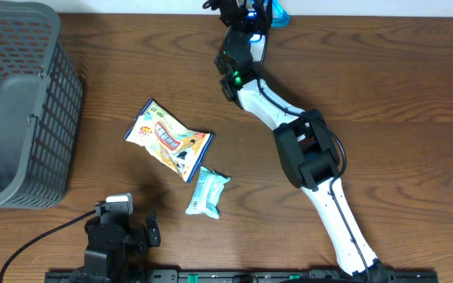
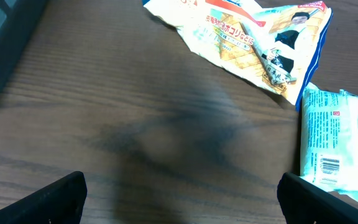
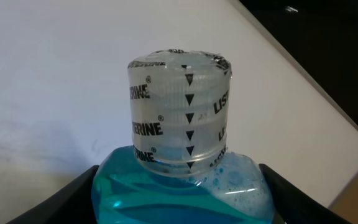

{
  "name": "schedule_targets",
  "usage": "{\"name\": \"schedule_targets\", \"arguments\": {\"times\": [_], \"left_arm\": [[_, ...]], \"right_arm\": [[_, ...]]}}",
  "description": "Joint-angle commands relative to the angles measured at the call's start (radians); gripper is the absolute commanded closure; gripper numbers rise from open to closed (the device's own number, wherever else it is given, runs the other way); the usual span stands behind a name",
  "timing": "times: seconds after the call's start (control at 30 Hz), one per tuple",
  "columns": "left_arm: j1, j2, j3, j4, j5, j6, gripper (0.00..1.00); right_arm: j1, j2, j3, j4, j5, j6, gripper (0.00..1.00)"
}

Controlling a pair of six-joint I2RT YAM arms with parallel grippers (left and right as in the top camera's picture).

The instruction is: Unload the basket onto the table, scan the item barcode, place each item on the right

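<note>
While pinched at its shoulders by the right gripper [image 3: 180, 208], well beyond the bag [image 1: 167, 139], the bottle [image 3: 179, 186] is judged rigid, slick and liquid-heavy, best held on the body below the cap [image 3: 179, 112]. The left gripper [image 2: 188, 202] is spread wide near the bag.

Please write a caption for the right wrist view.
The right tool holds a blue Listerine bottle just below its clear cap.

The mouthwash bottle [image 3: 179, 193] is blue, the snack bag [image 1: 167, 140] yellow-white, the packet [image 1: 208, 192] pale teal, the basket [image 1: 61, 102] grey.
</note>
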Motion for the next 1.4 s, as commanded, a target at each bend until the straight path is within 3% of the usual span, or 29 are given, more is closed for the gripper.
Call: {"name": "schedule_targets", "arguments": {"times": [0.0, 0.1, 0.37, 0.57, 0.77, 0.93, 1.13, 1.23, 1.37], "left_arm": [[-0.002, -0.006, -0.002, -0.010, 0.009, -0.002, 0.02], [-0.002, -0.006, -0.002, -0.010, 0.009, -0.002, 0.02], [-0.002, -0.006, -0.002, -0.010, 0.009, -0.002, 0.02], [-0.002, -0.006, -0.002, -0.010, 0.009, -0.002, 0.02], [-0.002, -0.006, -0.002, -0.010, 0.009, -0.002, 0.02], [-0.002, -0.006, -0.002, -0.010, 0.009, -0.002, 0.02], [-0.002, -0.006, -0.002, -0.010, 0.009, -0.002, 0.02], [-0.002, -0.006, -0.002, -0.010, 0.009, -0.002, 0.02], [-0.002, -0.006, -0.002, -0.010, 0.009, -0.002, 0.02]], "right_arm": [[0.016, -0.016, 0.043, 0.066, 0.037, -0.120, 0.62], [0.008, -0.023, 0.043, 0.152, 0.085, -0.259, 0.60], [-0.168, -0.055, 0.041, 0.161, 0.419, -0.406, 0.60], [-0.399, -0.054, 0.023, 0.052, 0.586, -0.402, 0.67], [-0.644, -0.050, -0.005, -0.063, 0.640, -0.388, 0.66], [-0.803, -0.050, -0.062, -0.146, 0.673, -0.276, 0.65], [-0.936, -0.050, -0.204, -0.316, 0.655, -0.026, 0.55], [-0.983, -0.050, -0.286, -0.374, 0.618, 0.025, 0.50], [-1.013, -0.051, -0.308, -0.355, 0.624, 0.020, 0.22]]}}
